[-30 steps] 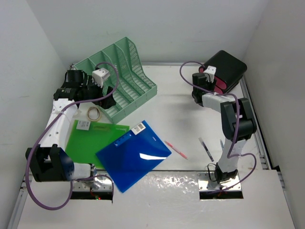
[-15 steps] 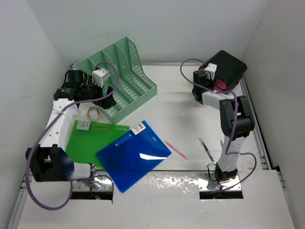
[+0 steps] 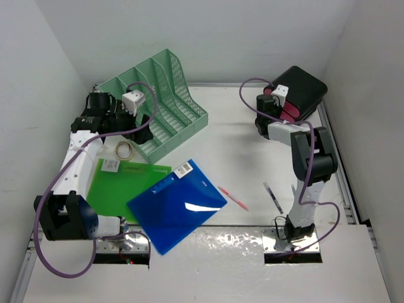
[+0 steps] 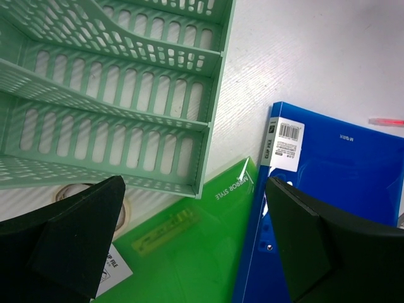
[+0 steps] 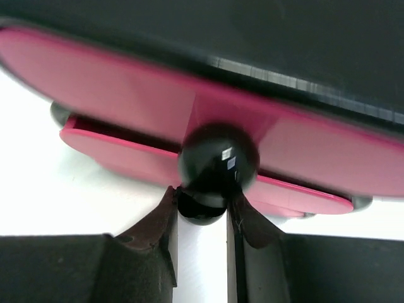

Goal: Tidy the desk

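- large flat white rectangular bench [image 3: 240,145] with thin metal rails: spans the top view from the arm bases to the far wall and carries every item listed here.
- black box with pink drawers [image 3: 302,91]: far right corner of the bench, in the same place as a second ago.
- right fingers [image 5: 151,246]: changed. A second ago they are half spread and short of the box. Now the arm is closer in and they are drawn narrow, pinching the underside of the glossy black round knob [image 5: 218,158] on a pink drawer front [image 5: 113,88].
- left fingers [image 4: 76,246]: unchanged. Spread wide and holding nothing, they hang above the near corner of the mint-green slotted plastic file rack [image 4: 120,95].
- loose items, all unmoved: blue plastic folder [image 3: 177,205] overlapping a green translucent folder [image 3: 117,186]; tape roll [image 3: 124,149] beside the rack; pink pen [image 3: 233,197] and dark pen [image 3: 273,197], near each other between the blue folder and the right arm.
- assessment: the hold on the knob is only just made, and a pull to open the drawer looks like the next move. Whether the drawer has started to slide cannot be told. Nothing loose is put away yet, so the tidying is at an early stage.
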Available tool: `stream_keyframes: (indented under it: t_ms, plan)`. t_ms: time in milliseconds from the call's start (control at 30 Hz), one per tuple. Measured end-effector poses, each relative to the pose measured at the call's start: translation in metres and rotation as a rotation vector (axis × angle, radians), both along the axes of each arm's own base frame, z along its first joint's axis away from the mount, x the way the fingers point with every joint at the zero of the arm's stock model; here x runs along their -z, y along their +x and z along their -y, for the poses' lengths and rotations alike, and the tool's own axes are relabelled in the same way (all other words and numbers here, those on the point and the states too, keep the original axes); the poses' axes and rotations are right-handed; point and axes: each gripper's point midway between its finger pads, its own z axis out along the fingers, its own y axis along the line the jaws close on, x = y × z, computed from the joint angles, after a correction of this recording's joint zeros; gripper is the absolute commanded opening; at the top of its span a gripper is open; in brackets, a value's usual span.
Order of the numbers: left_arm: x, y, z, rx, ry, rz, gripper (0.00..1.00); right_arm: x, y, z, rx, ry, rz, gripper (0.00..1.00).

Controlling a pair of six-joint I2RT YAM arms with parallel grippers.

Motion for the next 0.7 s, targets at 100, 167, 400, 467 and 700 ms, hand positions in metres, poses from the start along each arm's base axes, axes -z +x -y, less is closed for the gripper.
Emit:
stream_keyframes:
  t_ms: [100,167,400,467,700]
  plan:
    - [0.001,0.0,-0.003,-0.008,0.015,-0.001,0.92,0.0,-0.011,-0.009,-0.024,0.005,0.004,0.0]
    - [0.004,0.001,-0.008,-0.022,0.041,-0.003,0.92,-0.001,-0.021,-0.019,-0.045,0.001,0.0,0.0]
    - [0.015,-0.002,-0.028,-0.078,0.146,-0.015,0.92,0.0,-0.048,-0.041,-0.09,0.004,-0.001,0.01]
    - [0.019,-0.004,-0.031,-0.089,0.165,-0.021,0.92,0.001,-0.05,-0.041,-0.09,0.01,0.002,0.06]
    - [0.021,-0.01,-0.04,-0.118,0.211,-0.035,0.92,0.005,-0.048,-0.049,-0.135,0.037,-0.01,0.56]
